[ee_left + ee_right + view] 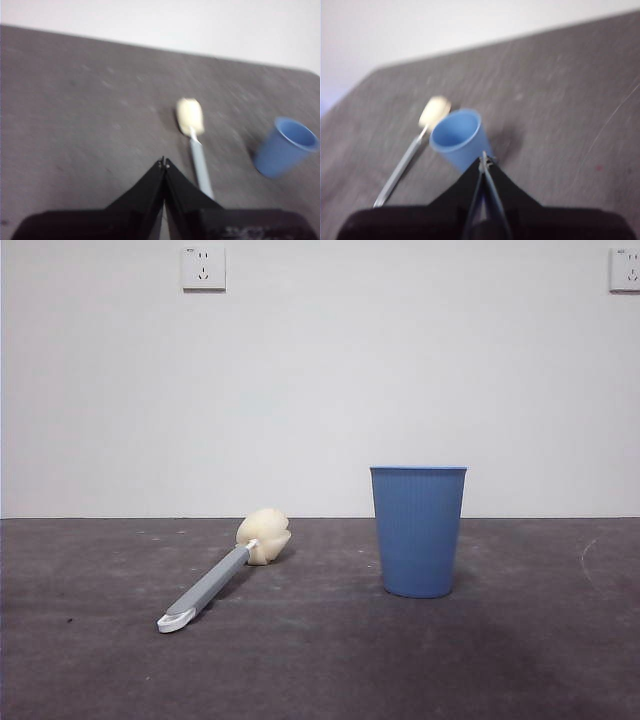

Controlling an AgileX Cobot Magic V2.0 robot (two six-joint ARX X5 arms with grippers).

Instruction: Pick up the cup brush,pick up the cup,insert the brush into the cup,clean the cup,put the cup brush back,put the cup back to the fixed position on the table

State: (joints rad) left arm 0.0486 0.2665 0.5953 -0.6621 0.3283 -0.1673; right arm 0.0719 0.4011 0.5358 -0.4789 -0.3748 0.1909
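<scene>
Left hand poised above the dark grey matte desk, jaws together, empty; grey-handled, sponge-headed cup brush lies just ahead. Right hand likewise pressed together, ribbed blue plastic cup upright directly ahead.

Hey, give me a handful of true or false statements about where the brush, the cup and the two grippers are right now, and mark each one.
1. The blue ribbed plastic cup stands upright on the dark grey matte table. True.
2. The cup brush with the slim grey handle and cream-yellow sponge head is inside the cup. False: it lies flat on the table beside the cup, apart from it.
3. The left gripper holds the brush. False: its jaws are shut on nothing, above the table near the handle.
4. The right gripper is shut and empty, above the table near the cup. True.
5. The cup is lying on its side. False: it is upright, mouth up.
</scene>
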